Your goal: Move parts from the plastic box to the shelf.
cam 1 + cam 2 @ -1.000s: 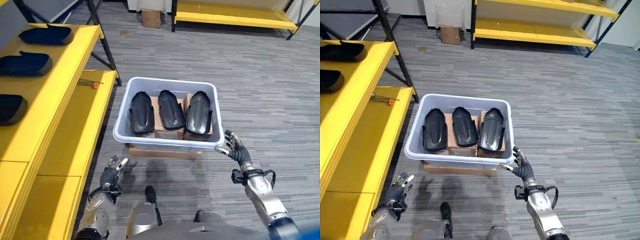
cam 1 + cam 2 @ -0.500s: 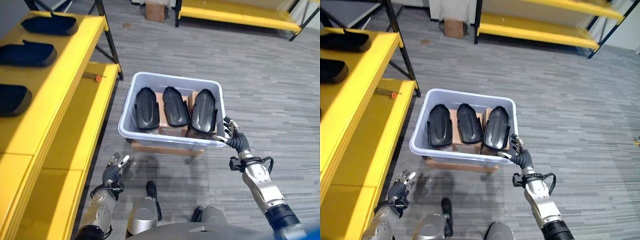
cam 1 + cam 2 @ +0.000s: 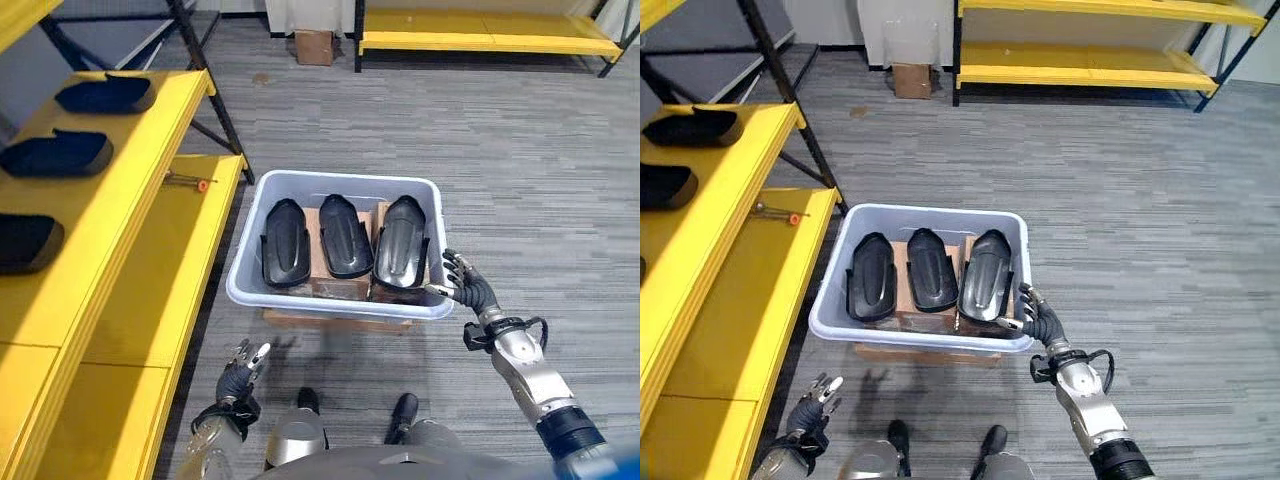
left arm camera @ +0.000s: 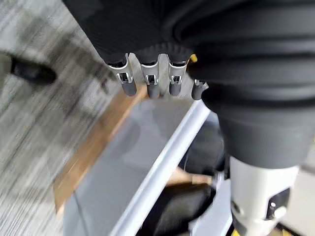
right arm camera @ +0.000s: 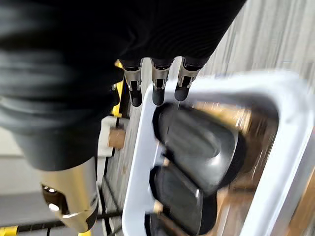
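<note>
I look down at a pale grey-blue plastic box [image 3: 335,300] sitting on a flat brown cardboard sheet [image 3: 335,320] on the grey striped carpet floor [image 3: 520,170]. Inside the box, three black curved plastic parts [image 3: 343,236] lie side by side in a row, resting on brown cardboard blocks [image 3: 334,284]. My right hand [image 3: 466,286] is at the box's near right corner, its silver dark-tipped fingers [image 5: 155,83] loosely spread and extended over the rim, beside the rightmost black part [image 3: 402,241]; it grips nothing. My left hand [image 3: 238,374] hangs well above the floor, in front of the box's near left corner and apart from it, fingers relaxed and open, holding nothing. On my left stands a yellow metal shelf [image 3: 130,230] with black uprights. Its upper level carries three more black curved parts [image 3: 55,153] spaced along it, well apart from the box. On the lower level lies a thin tool with an orange tip [image 3: 186,181]. Further off, a small brown cardboard carton [image 3: 315,45] sits on the floor beside another yellow shelf [image 3: 480,40].
</note>
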Controlling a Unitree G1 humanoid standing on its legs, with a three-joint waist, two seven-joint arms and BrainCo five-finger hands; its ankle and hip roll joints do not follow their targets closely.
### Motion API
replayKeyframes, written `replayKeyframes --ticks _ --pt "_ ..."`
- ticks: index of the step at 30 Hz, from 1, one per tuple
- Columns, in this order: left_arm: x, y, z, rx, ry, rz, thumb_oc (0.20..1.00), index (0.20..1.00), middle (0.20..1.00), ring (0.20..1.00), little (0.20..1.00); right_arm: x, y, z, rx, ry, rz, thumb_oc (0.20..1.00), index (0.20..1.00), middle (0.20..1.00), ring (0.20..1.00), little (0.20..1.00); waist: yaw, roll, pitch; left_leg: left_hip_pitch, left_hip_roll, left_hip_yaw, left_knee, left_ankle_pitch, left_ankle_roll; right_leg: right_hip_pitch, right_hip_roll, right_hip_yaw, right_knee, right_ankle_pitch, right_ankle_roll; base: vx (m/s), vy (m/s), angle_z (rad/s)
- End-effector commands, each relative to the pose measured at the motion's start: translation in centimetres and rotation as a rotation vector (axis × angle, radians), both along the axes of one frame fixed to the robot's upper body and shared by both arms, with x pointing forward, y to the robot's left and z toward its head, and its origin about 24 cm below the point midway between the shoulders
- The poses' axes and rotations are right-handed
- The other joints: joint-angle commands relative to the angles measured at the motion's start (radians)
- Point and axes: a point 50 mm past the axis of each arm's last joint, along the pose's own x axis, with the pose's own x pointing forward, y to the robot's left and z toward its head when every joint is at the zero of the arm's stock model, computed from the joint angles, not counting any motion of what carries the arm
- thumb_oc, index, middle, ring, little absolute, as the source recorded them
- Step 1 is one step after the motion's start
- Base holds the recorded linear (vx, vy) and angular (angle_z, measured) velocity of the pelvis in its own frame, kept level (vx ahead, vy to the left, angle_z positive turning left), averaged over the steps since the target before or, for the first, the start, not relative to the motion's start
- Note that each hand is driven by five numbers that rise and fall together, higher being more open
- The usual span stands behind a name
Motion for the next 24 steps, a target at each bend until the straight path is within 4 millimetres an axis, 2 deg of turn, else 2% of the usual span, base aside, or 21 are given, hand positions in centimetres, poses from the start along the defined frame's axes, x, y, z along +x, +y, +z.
replayKeyframes --ticks 1,4,6,7,8,9,10,11,12,13,15,18,20,24 --pt "2.5 0.1 1.7 0.017 -0.108 -0.063 1.000 1.000 1.000 1.000 1.000 0.9 0.6 1.7 0.032 -0.083 -0.002 1.000 1.000 1.000 1.000 1.000 0.004 -0.030 -0.003 -0.005 -0.008 -0.048 0.023 -0.023 -0.002 -0.016 -0.051 0.025 0.178 -0.111 0.056 0.09 -0.154 -0.04" --pt "2.9 0.1 1.9 -0.013 -0.121 -0.041 1.000 1.000 1.000 1.000 1.000 0.6 0.9 1.4 0.052 -0.082 0.004 1.000 1.000 1.000 1.000 1.000 -0.012 -0.023 -0.003 -0.008 -0.011 -0.026 0.080 -0.052 0.002 -0.015 -0.053 0.021 0.204 -0.130 0.043 0.06 -0.152 0.03" --pt "3.2 -0.1 2.1 -0.049 -0.126 -0.018 1.000 1.000 1.000 1.000 1.000 0.7 1.1 1.6 0.013 -0.075 0.025 1.000 1.000 1.000 1.000 1.000 -0.022 -0.025 -0.002 -0.040 -0.014 -0.012 0.199 -0.103 0.007 -0.029 -0.066 0.026 0.225 -0.140 0.028 -0.07 -0.042 0.03" --pt "3.5 -0.5 2.0 -0.075 -0.120 -0.026 1.000 1.000 1.000 1.000 1.000 1.0 1.6 1.8 -0.018 -0.089 0.086 1.000 1.000 1.000 1.000 1.000 -0.011 -0.029 0.015 -0.135 -0.003 -0.086 0.354 -0.054 -0.014 -0.036 -0.065 0.058 0.218 -0.121 -0.002 -0.09 0.034 0.00" --pt "3.5 -0.7 2.0 -0.058 -0.115 -0.044 1.000 1.000 1.000 1.000 1.000 1.1 1.7 1.8 -0.027 -0.084 0.091 1.000 1.000 1.000 1.000 1.000 -0.011 -0.030 0.018 -0.140 0.014 -0.088 0.357 -0.041 -0.020 -0.032 -0.064 0.068 0.218 -0.122 -0.003 -0.05 0.107 -0.11" --pt "3.6 -0.8 2.0 -0.025 -0.118 -0.079 1.000 1.000 1.000 1.000 1.000 1.1 1.6 1.7 -0.032 -0.076 0.089 1.000 1.000 1.000 1.000 1.000 -0.014 -0.028 0.015 -0.132 0.034 -0.085 0.323 -0.030 -0.024 -0.031 -0.064 0.076 0.221 -0.125 -0.001 0.04 0.251 -0.33" --pt "3.8 -1.0 2.2 0.015 -0.128 -0.136 1.000 1.000 1.000 1.000 1.000 1.2 1.3 1.7 -0.027 -0.056 0.077 1.000 1.000 1.000 1.000 1.000 -0.023 -0.023 0.006 -0.106 0.075 -0.073 0.256 0.000 -0.034 -0.034 -0.070 0.082 0.228 -0.131 0.004 0.05 0.368 -0.44" --pt "3.8 -1.2 2.2 0.020 -0.125 -0.167 1.000 1.000 1.000 1.000 1.000 1.1 1.1 1.7 -0.026 -0.048 0.063 1.000 1.000 1.000 1.000 1.000 -0.029 -0.014 -0.002 -0.091 0.109 -0.081 0.201 0.045 -0.050 -0.040 -0.074 0.091 0.237 -0.135 0.009 0.06 0.454 -0.29" --pt "3.6 -1.3 2.2 0.022 -0.117 -0.187 1.000 1.000 1.000 1.000 1.000 1.1 0.9 1.6 -0.031 -0.044 0.055 1.000 1.000 1.000 1.000 1.000 -0.030 -0.002 -0.004 -0.103 0.135 -0.133 0.168 0.112 -0.067 -0.045 -0.072 0.119 0.242 -0.136 0.012 0.05 0.404 -0.06" --pt "3.6 -1.3 2.1 0.033 -0.118 -0.192 1.000 1.000 1.000 1.000 1.000 1.2 0.6 1.6 -0.034 -0.039 0.054 1.000 1.000 1.000 1.000 1.000 -0.033 -0.007 -0.008 -0.086 0.124 -0.140 0.158 0.063 -0.053 -0.046 -0.087 0.132 0.242 -0.133 0.023 0.04 0.375 0.07" --pt "4.2 -0.9 2.7 0.109 -0.145 -0.216 1.000 1.000 1.000 1.000 1.000 1.3 -0.1 1.4 -0.094 -0.037 0.007 1.000 1.000 1.000 1.000 1.000 -0.039 -0.003 -0.014 -0.064 0.107 -0.145 0.113 0.023 -0.050 -0.065 -0.113 0.143 0.262 -0.125 0.052 0.02 0.344 -0.23" --pt "4.5 -0.3 3.1 0.168 -0.163 -0.200 1.000 1.000 1.000 1.000 1.000 0.7 -1.3 0.6 -0.078 -0.010 -0.076 1.000 1.000 1.000 1.000 1.000 -0.054 -0.005 -0.013 -0.026 0.099 -0.109 0.074 0.019 -0.047 -0.057 -0.133 0.129 0.266 -0.108 0.076 0.05 0.218 -0.25" --pt "4.5 1.7 3.9 0.283 -0.191 -0.155 1.000 1.000 1.000 1.000 1.000 0.3 -1.6 0.1 -0.077 -0.007 -0.084 1.000 1.000 1.000 1.000 1.000 -0.055 -0.018 -0.009 -0.010 0.084 -0.091 0.061 0.012 -0.036 -0.044 -0.136 0.147 0.236 -0.079 0.095 0.07 0.067 0.15" --pt "3.8 3.3 4.1 0.269 -0.184 -0.134 1.000 1.000 1.000 1.000 1.000 0.3 -2.3 0.2 -0.081 -0.013 -0.111 1.000 1.000 1.000 1.000 1.000 -0.039 -0.027 -0.006 0.003 0.088 -0.079 0.045 0.010 -0.033 -0.036 -0.137 0.145 0.212 -0.065 0.110 0.03 -0.032 0.02"
